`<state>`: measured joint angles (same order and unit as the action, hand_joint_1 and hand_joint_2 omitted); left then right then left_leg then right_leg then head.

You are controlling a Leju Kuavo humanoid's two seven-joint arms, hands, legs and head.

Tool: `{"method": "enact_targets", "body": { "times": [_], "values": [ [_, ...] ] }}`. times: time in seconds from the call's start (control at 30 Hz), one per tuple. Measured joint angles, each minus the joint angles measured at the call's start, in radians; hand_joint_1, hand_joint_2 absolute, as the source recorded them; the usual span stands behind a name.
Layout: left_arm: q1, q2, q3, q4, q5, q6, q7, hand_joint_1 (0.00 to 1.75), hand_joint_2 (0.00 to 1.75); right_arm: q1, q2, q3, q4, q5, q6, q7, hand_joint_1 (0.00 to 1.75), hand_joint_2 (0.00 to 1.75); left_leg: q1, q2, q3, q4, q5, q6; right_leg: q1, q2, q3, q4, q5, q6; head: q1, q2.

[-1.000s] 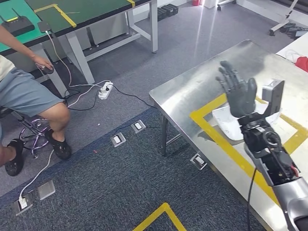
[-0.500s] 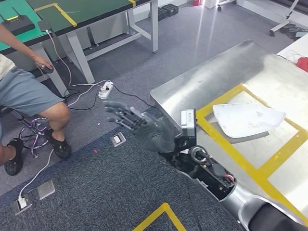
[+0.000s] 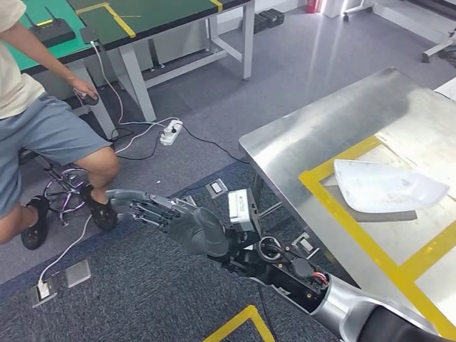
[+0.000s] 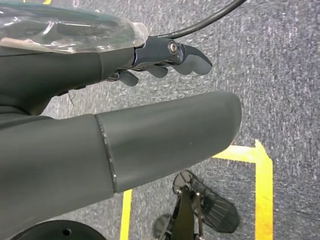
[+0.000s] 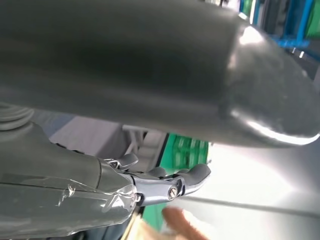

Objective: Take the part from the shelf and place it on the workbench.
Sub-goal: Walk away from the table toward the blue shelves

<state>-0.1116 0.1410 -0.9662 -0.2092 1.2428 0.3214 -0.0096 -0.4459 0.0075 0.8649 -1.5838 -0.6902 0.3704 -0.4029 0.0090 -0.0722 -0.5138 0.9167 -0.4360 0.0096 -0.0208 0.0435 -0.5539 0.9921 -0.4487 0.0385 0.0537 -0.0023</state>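
Observation:
The white curved part (image 3: 387,187) lies flat on the steel workbench (image 3: 323,128), inside a yellow tape rectangle (image 3: 344,208). My right hand (image 3: 180,222) reaches out to the left, well off the bench and over the grey carpet, with its fingers (image 3: 137,203) spread and nothing in them. The right wrist view shows the same straight fingers (image 5: 170,184) holding nothing. My left hand (image 4: 151,135) hangs over the carpet in the left wrist view, its fingers (image 4: 181,56) extended and empty.
A seated person (image 3: 48,121) is at the left, one hand on a mouse under a green table (image 3: 161,11). A white power strip (image 3: 172,132) and cables lie on the floor. Metal floor boxes (image 3: 218,188) sit near the bench leg.
My right hand left the spot above the part on the bench and swung down and left over the floor. The part stays on the bench. The camera shifted a little.

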Motion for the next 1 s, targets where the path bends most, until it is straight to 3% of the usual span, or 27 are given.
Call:
{"method": "enact_targets", "body": {
  "times": [0.07, 0.13, 0.2, 0.27, 0.3, 0.33, 0.37, 0.4, 0.5, 0.57, 0.63, 0.7, 0.73, 0.8, 0.83, 0.87, 0.9, 0.93, 1.0],
  "values": [
    [-0.002, 0.0, 0.0, 0.0, 0.0, 0.001, 0.0, 0.0, 0.0, -0.002, 0.004, 0.01, 0.004, 0.0, -0.002, 0.001, 0.0, 0.0, 0.005, -0.013, -0.012, 0.007, -0.001, -0.011, 0.002, 0.028, 0.016, -0.042, 0.001, -0.004, -0.003, 0.0],
    [0.001, -0.001, -0.001, 0.0, 0.0, 0.001, 0.0, 0.0, 0.0, -0.004, 0.007, 0.019, 0.009, 0.0, -0.004, 0.001, 0.0, 0.0, 0.012, -0.026, -0.02, 0.009, -0.001, -0.024, 0.006, 0.018, 0.017, -0.044, 0.003, -0.014, -0.004, 0.0],
    [0.004, -0.003, -0.001, 0.0, 0.0, 0.001, 0.0, 0.0, 0.0, -0.009, 0.013, 0.027, 0.012, 0.0, -0.004, 0.0, 0.0, 0.0, 0.013, 0.001, -0.037, 0.047, -0.024, -0.033, 0.006, -0.001, 0.023, -0.05, 0.004, -0.027, -0.011, 0.0],
    [0.001, -0.005, -0.001, 0.0, 0.0, 0.001, 0.0, 0.0, 0.0, -0.011, 0.018, 0.034, 0.015, 0.0, -0.004, 0.0, 0.0, 0.0, 0.011, 0.046, -0.098, 0.167, -0.08, -0.038, 0.01, -0.024, 0.027, -0.052, 0.002, -0.037, -0.023, 0.0],
    [0.0, -0.005, -0.001, 0.0, 0.0, 0.001, 0.0, 0.0, 0.0, -0.011, 0.019, 0.037, 0.017, 0.0, -0.004, 0.0, 0.0, 0.0, 0.011, 0.057, -0.14, 0.244, -0.109, -0.04, 0.013, -0.036, 0.028, -0.052, 0.0, -0.041, -0.027, 0.0],
    [0.0, -0.005, -0.001, 0.0, 0.0, 0.001, 0.0, 0.0, 0.0, -0.01, 0.019, 0.039, 0.019, 0.0, -0.004, 0.001, 0.0, 0.0, 0.011, 0.061, -0.175, 0.303, -0.125, -0.04, 0.015, -0.047, 0.028, -0.052, -0.002, -0.044, -0.029, 0.0],
    [0.001, -0.005, -0.001, 0.0, 0.0, 0.001, 0.0, 0.0, 0.0, -0.01, 0.019, 0.041, 0.022, 0.0, -0.004, 0.001, 0.0, 0.0, 0.011, 0.062, -0.191, 0.327, -0.122, -0.039, 0.018, -0.057, 0.029, -0.052, -0.004, -0.046, -0.029, 0.0],
    [0.003, -0.006, -0.001, 0.0, 0.0, 0.001, 0.0, 0.0, 0.0, -0.01, 0.019, 0.044, 0.025, 0.0, -0.004, 0.001, 0.0, 0.0, 0.01, 0.064, -0.188, 0.31, -0.1, -0.036, 0.02, -0.066, 0.031, -0.052, -0.006, -0.047, -0.03, 0.0],
    [0.004, -0.004, -0.001, 0.0, 0.002, 0.001, 0.0, 0.0, 0.0, -0.012, 0.022, 0.051, 0.029, 0.0, -0.001, 0.0, 0.0, 0.0, -0.001, 0.095, -0.086, 0.093, 0.005, -0.019, 0.025, -0.088, 0.041, -0.052, -0.014, -0.044, -0.03, 0.0],
    [0.001, -0.003, -0.001, 0.0, 0.004, 0.002, 0.0, 0.0, 0.0, -0.015, 0.024, 0.055, 0.031, -0.001, 0.003, 0.0, 0.0, 0.0, -0.011, 0.11, -0.052, 0.02, 0.024, -0.01, 0.028, -0.099, 0.044, -0.051, -0.02, -0.038, -0.029, 0.0],
    [0.001, -0.003, -0.001, 0.0, 0.005, 0.004, 0.0, 0.0, 0.0, -0.019, 0.025, 0.061, 0.034, -0.003, 0.006, 0.0, 0.0, 0.0, -0.013, 0.095, -0.052, 0.017, 0.024, -0.004, 0.028, -0.109, 0.047, -0.051, -0.024, -0.029, -0.028, 0.0],
    [0.002, -0.004, -0.001, 0.0, 0.006, 0.004, 0.0, 0.0, 0.0, -0.022, 0.026, 0.067, 0.038, -0.003, 0.006, 0.0, 0.0, 0.0, -0.008, 0.081, -0.047, 0.009, 0.026, 0.002, 0.026, -0.097, 0.041, -0.025, -0.046, -0.019, -0.025, 0.0],
    [0.003, -0.005, -0.001, 0.0, 0.006, 0.004, 0.0, 0.0, 0.0, -0.023, 0.026, 0.068, 0.039, -0.003, 0.006, -0.001, 0.0, 0.0, -0.005, 0.075, -0.044, 0.005, 0.027, 0.006, 0.024, -0.083, 0.024, 0.017, -0.071, -0.014, -0.023, 0.0],
    [0.002, -0.006, -0.001, 0.0, 0.005, 0.005, 0.0, 0.0, 0.0, -0.024, 0.026, 0.07, 0.042, -0.003, 0.006, -0.002, 0.0, 0.0, -0.004, 0.063, -0.042, 0.004, 0.027, 0.01, 0.019, -0.057, -0.041, 0.154, -0.133, -0.006, -0.016, 0.0],
    [0.001, -0.006, -0.001, 0.0, 0.004, 0.005, 0.0, 0.0, 0.0, -0.024, 0.026, 0.071, 0.046, -0.003, 0.006, -0.002, 0.0, 0.0, -0.004, 0.055, -0.042, 0.005, 0.027, 0.012, 0.018, -0.053, -0.074, 0.216, -0.153, -0.004, -0.012, 0.0],
    [0.001, -0.006, -0.001, 0.0, 0.004, 0.005, 0.0, 0.0, 0.0, -0.024, 0.026, 0.072, 0.049, -0.003, 0.006, -0.002, 0.0, 0.0, -0.004, 0.045, -0.042, 0.006, 0.027, 0.012, 0.017, -0.051, -0.094, 0.249, -0.155, -0.002, -0.01, 0.0],
    [0.001, -0.006, -0.001, 0.0, 0.003, 0.005, 0.0, 0.0, 0.0, -0.024, 0.026, 0.074, 0.053, -0.003, 0.006, -0.003, 0.0, 0.0, -0.004, 0.035, -0.041, 0.007, 0.026, 0.012, 0.015, -0.05, -0.097, 0.244, -0.137, -0.001, -0.007, 0.0],
    [0.001, -0.006, -0.001, 0.0, 0.003, 0.005, 0.0, 0.0, 0.0, -0.024, 0.026, 0.075, 0.055, -0.003, 0.006, -0.004, 0.0, 0.0, -0.003, 0.024, -0.041, 0.01, 0.024, 0.011, 0.014, -0.047, -0.082, 0.201, -0.104, -0.002, -0.005, 0.0],
    [0.001, -0.008, -0.001, 0.0, 0.003, 0.005, 0.0, 0.0, 0.0, -0.024, 0.026, 0.076, 0.058, -0.003, 0.006, -0.007, 0.0, 0.0, -0.003, 0.004, -0.042, 0.018, 0.02, 0.005, 0.01, -0.019, -0.026, 0.067, -0.034, -0.005, -0.001, 0.0]
  ]
}}
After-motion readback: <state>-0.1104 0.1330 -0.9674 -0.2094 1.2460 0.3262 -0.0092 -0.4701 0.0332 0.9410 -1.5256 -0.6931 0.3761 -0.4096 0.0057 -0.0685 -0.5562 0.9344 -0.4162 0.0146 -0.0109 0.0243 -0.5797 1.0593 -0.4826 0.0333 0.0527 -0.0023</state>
